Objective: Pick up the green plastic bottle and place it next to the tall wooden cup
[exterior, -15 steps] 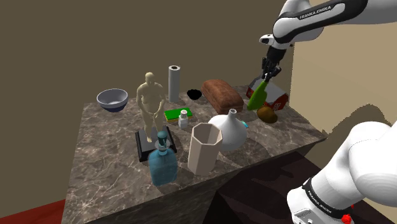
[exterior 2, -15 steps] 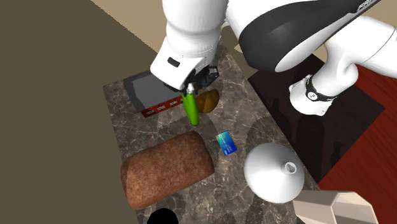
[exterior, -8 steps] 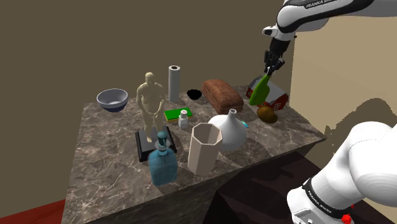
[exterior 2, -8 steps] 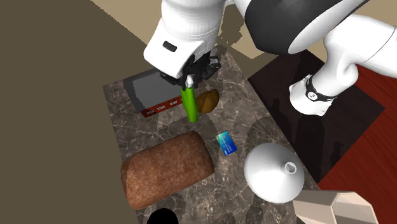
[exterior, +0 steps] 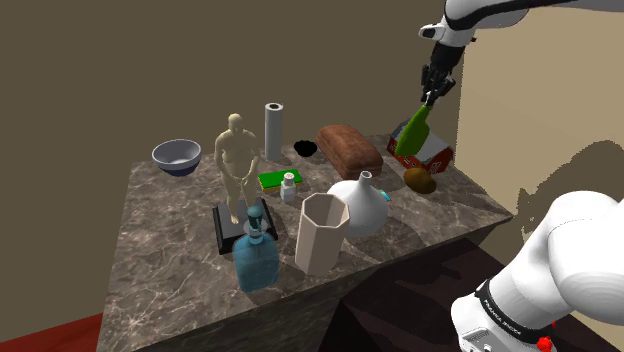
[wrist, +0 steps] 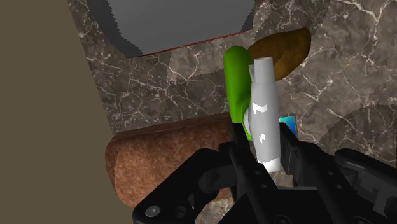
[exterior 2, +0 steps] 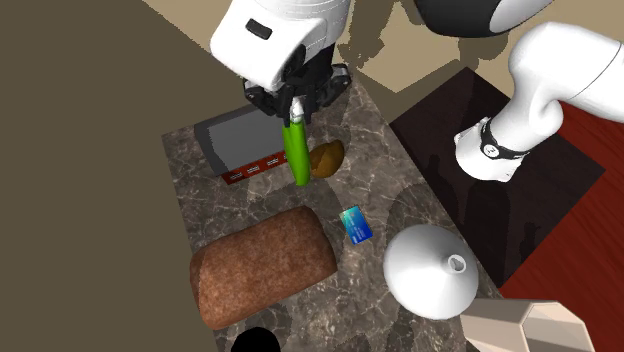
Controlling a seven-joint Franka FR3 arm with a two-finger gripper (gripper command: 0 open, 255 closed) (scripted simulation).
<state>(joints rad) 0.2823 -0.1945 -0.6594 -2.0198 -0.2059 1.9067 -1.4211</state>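
**Green bottle in my jaws, over the table's far end**

My jaws are clamped on the green bottle (exterior: 411, 135) at its pale neck (wrist: 264, 121). In the wrist view, the 2 black fingers (wrist: 245, 168) press that neck from either side. The bottle (exterior 2: 297, 155) hangs below me, body down and tilted in the shoulder view. It seems to be clear of the marble table (exterior: 170, 270), though its base overlaps the box behind it, so I cannot be sure.

Beneath the bottle (wrist: 237, 83) are a grey-topped box with red sides (exterior 2: 235, 140) and, just beside it, a brown oval lump (exterior 2: 326, 158). A brown loaf-shaped block (exterior 2: 262, 266) and a small blue card (exterior 2: 356, 224) lie a little further along the table.

The tall cup (exterior: 320, 233), pale and faceted, stands upright near the table's front edge, well apart from the bottle. A white vase (exterior: 360, 205) sits between the 2, close to the cup
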